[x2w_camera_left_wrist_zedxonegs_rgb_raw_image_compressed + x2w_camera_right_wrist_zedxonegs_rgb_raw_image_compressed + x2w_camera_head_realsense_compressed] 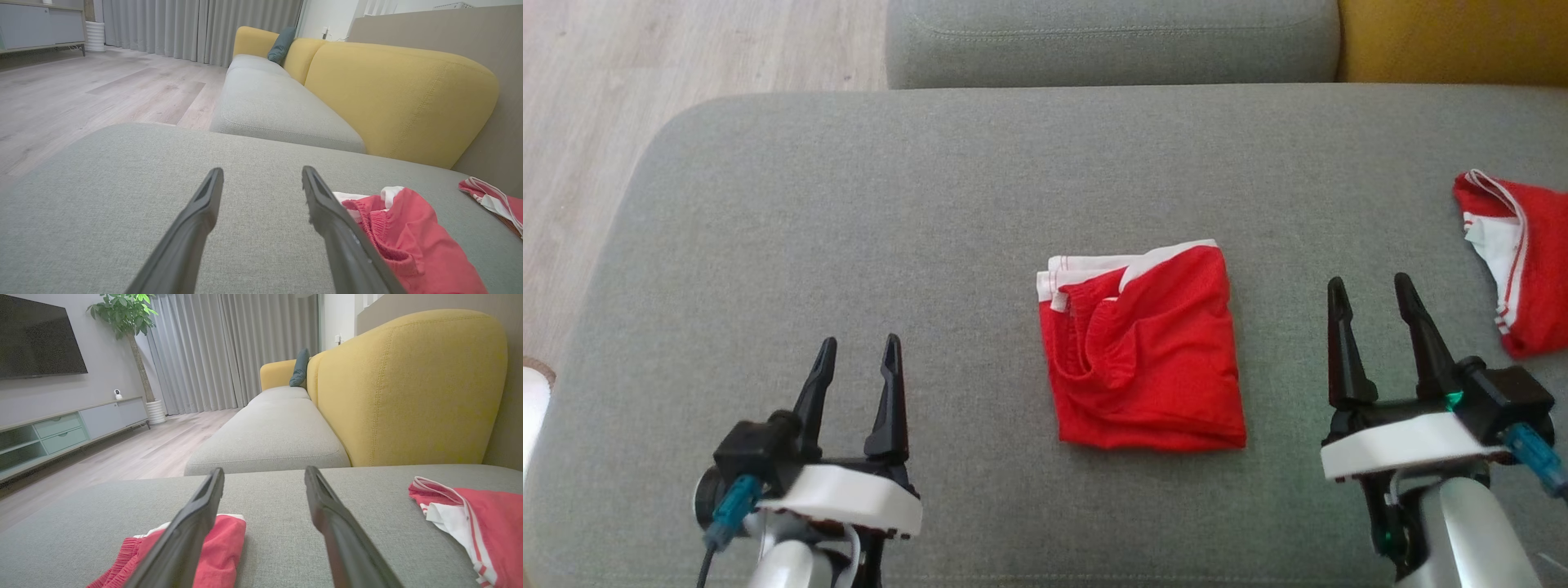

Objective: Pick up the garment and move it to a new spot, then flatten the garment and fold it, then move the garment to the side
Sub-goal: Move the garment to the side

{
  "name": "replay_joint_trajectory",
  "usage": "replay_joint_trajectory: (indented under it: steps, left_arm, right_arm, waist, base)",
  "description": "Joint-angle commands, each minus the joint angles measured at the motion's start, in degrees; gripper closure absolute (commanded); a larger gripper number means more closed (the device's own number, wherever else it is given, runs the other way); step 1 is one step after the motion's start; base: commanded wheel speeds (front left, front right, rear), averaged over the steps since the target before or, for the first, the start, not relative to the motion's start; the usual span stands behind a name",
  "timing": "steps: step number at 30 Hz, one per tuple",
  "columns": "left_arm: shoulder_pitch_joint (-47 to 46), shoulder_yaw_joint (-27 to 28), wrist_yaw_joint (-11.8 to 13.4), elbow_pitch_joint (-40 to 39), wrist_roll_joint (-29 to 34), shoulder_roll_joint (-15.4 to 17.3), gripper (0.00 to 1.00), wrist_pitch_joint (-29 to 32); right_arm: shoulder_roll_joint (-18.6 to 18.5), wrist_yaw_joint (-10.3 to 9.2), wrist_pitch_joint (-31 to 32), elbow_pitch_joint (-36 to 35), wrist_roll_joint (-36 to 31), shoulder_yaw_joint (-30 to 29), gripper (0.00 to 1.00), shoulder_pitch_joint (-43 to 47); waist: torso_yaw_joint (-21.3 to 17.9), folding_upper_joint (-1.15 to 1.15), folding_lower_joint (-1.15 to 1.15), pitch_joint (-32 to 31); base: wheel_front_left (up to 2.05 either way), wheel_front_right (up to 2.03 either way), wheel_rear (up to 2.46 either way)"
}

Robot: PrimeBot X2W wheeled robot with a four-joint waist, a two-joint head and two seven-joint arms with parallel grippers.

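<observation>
The red garment (pixel 1143 351) lies folded in a compact square on the sofa cushion (pixel 849 204), between the left gripper (pixel 861 340) and right gripper (pixel 1369 280), both wide open and empty, so folding looks done and only moving it aside seems left.

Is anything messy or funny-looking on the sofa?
A little. The red garment in the middle is folded, but its white trim pokes out along the top. A second red-and-white garment lies crumpled at the right edge of the grey cushion.
</observation>
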Motion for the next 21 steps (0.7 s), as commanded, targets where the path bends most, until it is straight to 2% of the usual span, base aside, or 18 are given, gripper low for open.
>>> replay_joint_trajectory:
  steps: [1,10,18,21]
  left_arm:
    - [-1.75,1.41,0.11,-1.73,0.07,0.05,0.0,-0.7]
    - [-2.3,1.09,0.15,-1.64,0.13,0.05,0.0,-0.7]
    - [-3.59,-0.29,0.41,-1.53,-1.08,0.05,0.0,-0.7]
    - [-4.03,-0.81,0.8,-1.55,-1.58,0.05,0.0,-0.7]
  right_arm:
    - [-0.11,0.37,-0.06,-1.85,0.28,1.08,0.0,-0.83]
    - [-0.11,0.37,3.51,-1.44,-2.06,-0.61,0.0,-2.07]
    - [-0.14,0.37,18.65,1.77,-2.05,-0.21,0.0,-7.25]
    - [-1.05,0.37,24.42,2.92,0.68,1.56,0.0,-8.64]
  waist:
    - [0.0,0.0,0.0,0.06]
    - [0.43,0.0,0.0,1.25]
    - [2.59,0.0,0.0,4.27]
    - [3.79,0.0,0.0,5.54]
  base:
    - [0.0,0.0,0.0]
    - [0.0,0.0,0.0]
    - [0.0,0.0,0.0]
    - [0.0,0.0,0.0]
